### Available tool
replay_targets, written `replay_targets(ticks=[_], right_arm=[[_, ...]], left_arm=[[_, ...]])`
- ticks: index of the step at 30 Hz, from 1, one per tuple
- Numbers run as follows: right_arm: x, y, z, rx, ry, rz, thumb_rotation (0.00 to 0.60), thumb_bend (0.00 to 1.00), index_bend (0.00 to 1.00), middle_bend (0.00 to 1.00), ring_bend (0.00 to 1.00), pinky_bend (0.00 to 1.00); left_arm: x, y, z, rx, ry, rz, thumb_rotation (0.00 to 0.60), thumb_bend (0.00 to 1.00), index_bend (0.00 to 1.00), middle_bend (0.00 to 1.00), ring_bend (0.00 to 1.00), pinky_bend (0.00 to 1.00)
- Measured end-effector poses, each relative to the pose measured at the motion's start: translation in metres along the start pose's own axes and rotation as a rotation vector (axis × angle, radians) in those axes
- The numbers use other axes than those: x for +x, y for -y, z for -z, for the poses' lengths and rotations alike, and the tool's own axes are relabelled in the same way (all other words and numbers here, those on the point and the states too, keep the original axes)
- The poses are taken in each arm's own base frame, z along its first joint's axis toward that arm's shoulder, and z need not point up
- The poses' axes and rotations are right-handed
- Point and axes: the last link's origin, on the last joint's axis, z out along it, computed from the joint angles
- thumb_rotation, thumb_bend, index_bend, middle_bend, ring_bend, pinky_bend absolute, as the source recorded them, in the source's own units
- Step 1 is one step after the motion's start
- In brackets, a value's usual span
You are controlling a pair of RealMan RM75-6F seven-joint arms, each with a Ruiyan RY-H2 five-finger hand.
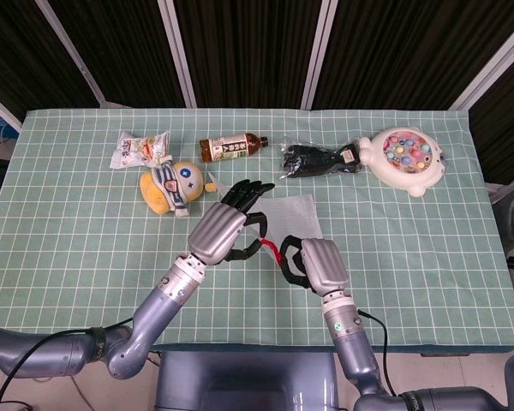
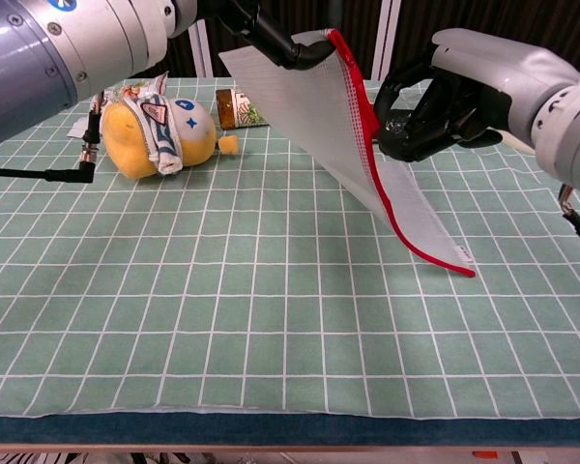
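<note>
Red-edged mesh bag (image 2: 309, 106) between both hands

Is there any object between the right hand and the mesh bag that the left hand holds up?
Nothing visible. The right hand is right against the red-edged mesh bag, which the left hand holds off the table.

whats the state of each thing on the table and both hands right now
mesh bag: lifted off the table, held by both hands, red-trimmed edge hanging down
left hand: holds the bag's upper edge
right hand: grips the bag's red edge
tea bottle: lying on its side, cap on
plush toy: lying down
snack packet: lying flat
black gloves: lying packaged
fishing toy: resting flat
</note>
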Motion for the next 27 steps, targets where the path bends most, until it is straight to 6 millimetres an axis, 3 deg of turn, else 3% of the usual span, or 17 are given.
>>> replay_targets(ticks=[27], right_arm=[[0.03,-0.048,-0.015,-0.14,-0.083,0.037,0.6,0.6,0.74,1.0,1.0,1.0]], left_arm=[[0.046,0.006,-0.005,-0.005,-0.109,0.005,0.6,0.4,0.62,0.08,0.0,0.0]])
